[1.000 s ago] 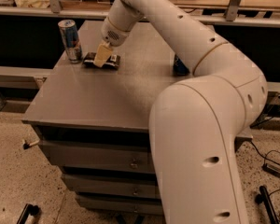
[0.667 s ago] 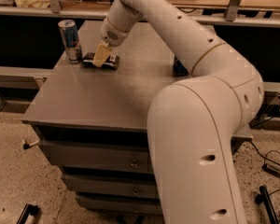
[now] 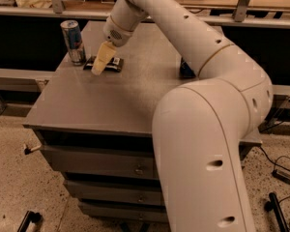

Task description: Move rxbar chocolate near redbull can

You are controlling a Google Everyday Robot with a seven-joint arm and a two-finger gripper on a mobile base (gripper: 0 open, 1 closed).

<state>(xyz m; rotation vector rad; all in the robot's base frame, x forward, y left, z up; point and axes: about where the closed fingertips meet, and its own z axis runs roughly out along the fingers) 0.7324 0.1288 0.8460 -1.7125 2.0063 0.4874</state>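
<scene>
The redbull can [image 3: 73, 41] stands upright at the far left of the grey cabinet top [image 3: 125, 95]. The rxbar chocolate [image 3: 111, 63], a flat dark bar with a pale label, lies just right of the can, close beside it. My gripper [image 3: 100, 62] reaches down over the left half of the bar, its pale fingers [image 3: 101, 58] pointing at the bar's near edge and covering part of it. The bar rests flat on the surface.
A dark blue object [image 3: 185, 70] sits at the right of the top, mostly hidden behind my arm. A rail and shelf run behind the cabinet. Drawers [image 3: 96, 161] face the front. Cables lie on the floor at right.
The gripper has stayed over the bar beside the can; the bar and can have not visibly moved. The arm has shifted only slightly.
</scene>
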